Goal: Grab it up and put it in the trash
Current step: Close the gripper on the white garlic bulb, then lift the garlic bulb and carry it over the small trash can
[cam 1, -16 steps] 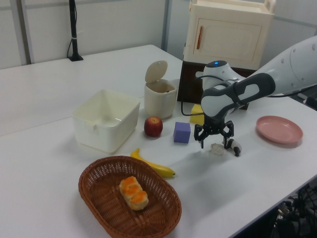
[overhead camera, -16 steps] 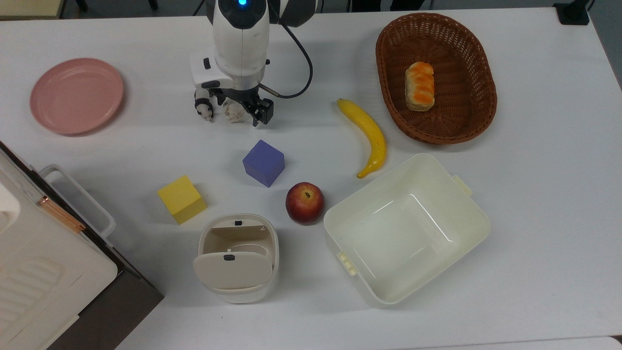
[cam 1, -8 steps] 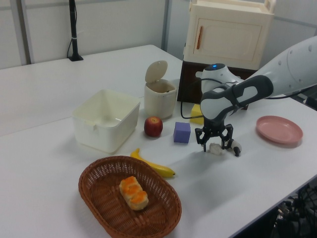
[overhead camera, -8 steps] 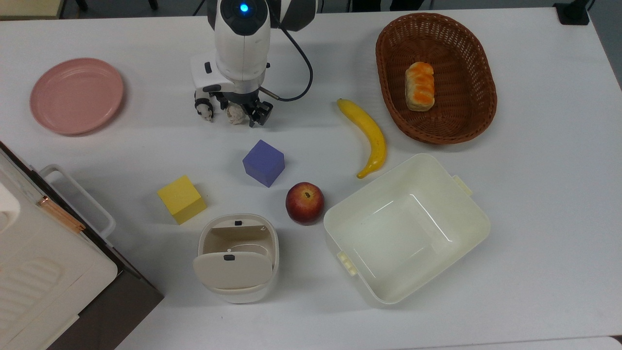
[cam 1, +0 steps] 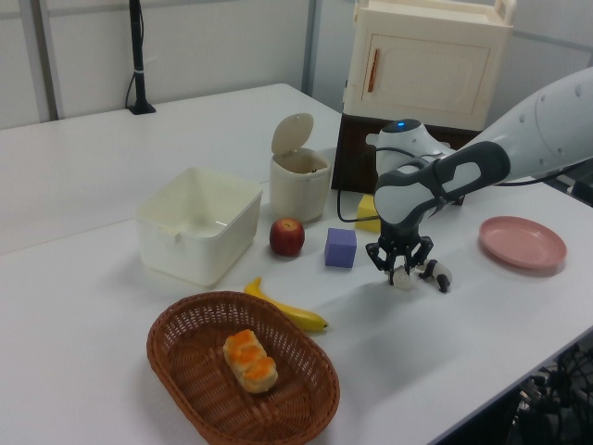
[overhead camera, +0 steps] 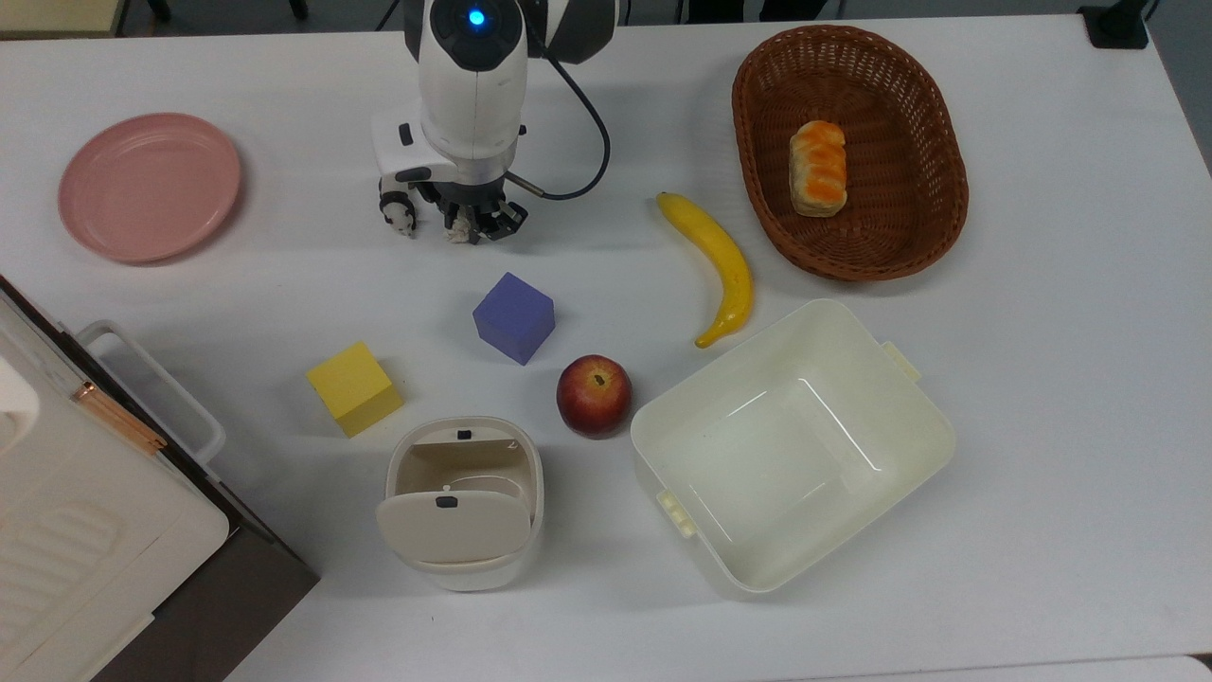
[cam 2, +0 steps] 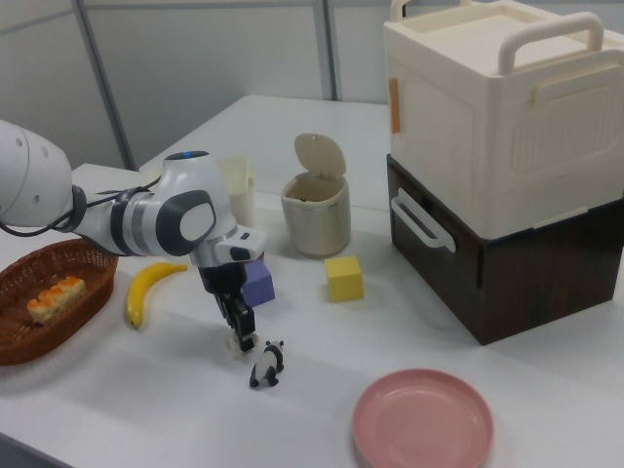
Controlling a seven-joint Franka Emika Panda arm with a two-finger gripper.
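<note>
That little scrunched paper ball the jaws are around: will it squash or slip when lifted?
The paper ball looks crumpled and wrinkled, so it probably gives a little under the gripper. It is small, likely very light. Its rough creases should resist slipping, though nudging the panda figurine beside it seems possible.

Lab: robot arm (cam 1: 519, 139), prop-strewn white table (overhead camera: 1042, 379), partition walls (cam 2: 214, 58).

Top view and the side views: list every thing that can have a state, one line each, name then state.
gripper: down at the table, fingers closed around the paper ball
paper ball: on the table, between the fingers
trash bin: upright, lid flipped open
tub: open, empty
basket: holds a bread roll
pink plate: empty
panda figurine: standing beside the gripper, untouched
</note>
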